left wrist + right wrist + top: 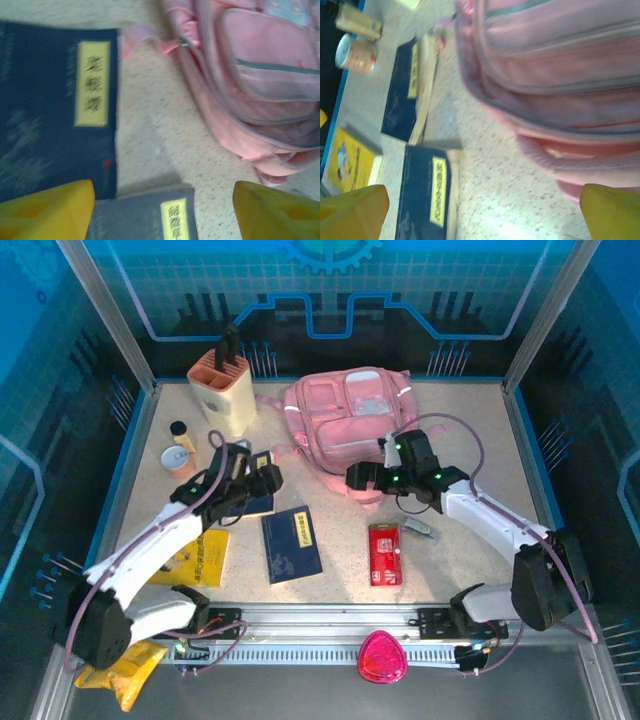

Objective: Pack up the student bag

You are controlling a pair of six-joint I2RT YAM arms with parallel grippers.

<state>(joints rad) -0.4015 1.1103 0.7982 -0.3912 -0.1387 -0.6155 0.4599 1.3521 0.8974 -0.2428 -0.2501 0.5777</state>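
Observation:
The student bag (350, 425), a soft pink backpack with zipped front pockets, lies at the back middle of the table. My left gripper (262, 480) hovers just left of the student bag (260, 90), over two dark blue books (50, 105) (145, 217). In its wrist view the left gripper (162, 212) is open, with its yellow fingers (45, 210) wide apart and nothing between them. My right gripper (362, 480) hangs by the bag's front edge (555, 75). The right gripper (482, 215) is open too, holding nothing, over bare table.
A dark blue book (291, 543), a yellow book (200, 555) and a red packet (384, 553) lie near the front. A beige holder (222, 390), a can (178, 458) and a small bottle (179, 430) stand back left. A pink pouch (381, 657) sits on the front rail.

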